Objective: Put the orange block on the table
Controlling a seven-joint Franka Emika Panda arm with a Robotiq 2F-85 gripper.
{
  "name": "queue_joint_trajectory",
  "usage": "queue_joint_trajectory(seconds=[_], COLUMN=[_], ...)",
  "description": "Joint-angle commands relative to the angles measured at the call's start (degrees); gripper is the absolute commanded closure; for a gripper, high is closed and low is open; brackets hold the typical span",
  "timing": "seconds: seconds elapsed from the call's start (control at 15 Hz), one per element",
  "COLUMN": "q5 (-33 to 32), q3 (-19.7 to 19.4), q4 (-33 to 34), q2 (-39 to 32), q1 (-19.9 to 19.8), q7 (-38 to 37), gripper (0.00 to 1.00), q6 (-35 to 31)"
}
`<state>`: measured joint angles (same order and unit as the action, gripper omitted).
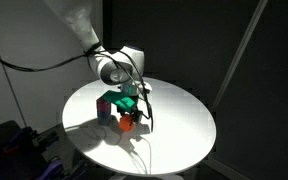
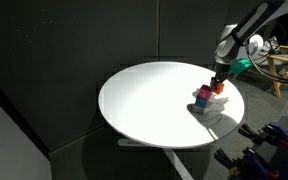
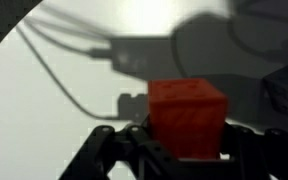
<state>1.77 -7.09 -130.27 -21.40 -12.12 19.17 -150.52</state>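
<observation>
Pincer (image 3: pixel 182 138) is clenched on the orange block (image 3: pixel 187 118). In the wrist view the cube fills the gap between the two dark fingers (image 3: pixel 112 152) and both sides look in contact.

In both exterior views the arm comes in from above and the pincer (image 1: pixel 127 110) (image 2: pixel 219 82) points down over the desk (image 1: pixel 184 120) (image 2: pixel 144 100). The orange block (image 1: pixel 126 123) (image 2: pixel 218 87) is held between its fingers, raised above the white top. Its underside is clear of the desk.

A pink block (image 2: pixel 201 97) sits just beside the orange one, on the side toward the desk centre. It's too small to say whether they touch.

The wrist view shows bare white desk (image 3: pixel 44 100) behind the cube, crossed by the shadows of the arm and its cables. There's a dark shape at the right edge that I can't identify.
</observation>
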Motion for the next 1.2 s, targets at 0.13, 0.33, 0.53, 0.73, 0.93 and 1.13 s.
queue_joint_trajectory(seconds=[0.13, 0.33, 0.53, 0.73, 0.93, 1.13], q5=[1.92, 1.41, 1.04, 0.74, 0.37, 0.32], q3=[2.58, 2.87, 2.97, 2.99, 2.87, 2.91], q4=[1.56, 1.91, 2.69, 3.44, 3.91, 4.27], q2=[-2.69, -3.96, -5.43, -6.63, -7.42, -7.88], q1=[-2.16, -2.14, -2.13, -2.07, -1.88, -1.92], q7=[0.36, -0.11, -0.33, -0.55, -0.79, -0.81], gripper=[0.78, 0.78, 0.78, 0.78, 0.28, 0.23], q6=[-2.55, -3.38, -3.60, -3.58, -3.65, -3.61])
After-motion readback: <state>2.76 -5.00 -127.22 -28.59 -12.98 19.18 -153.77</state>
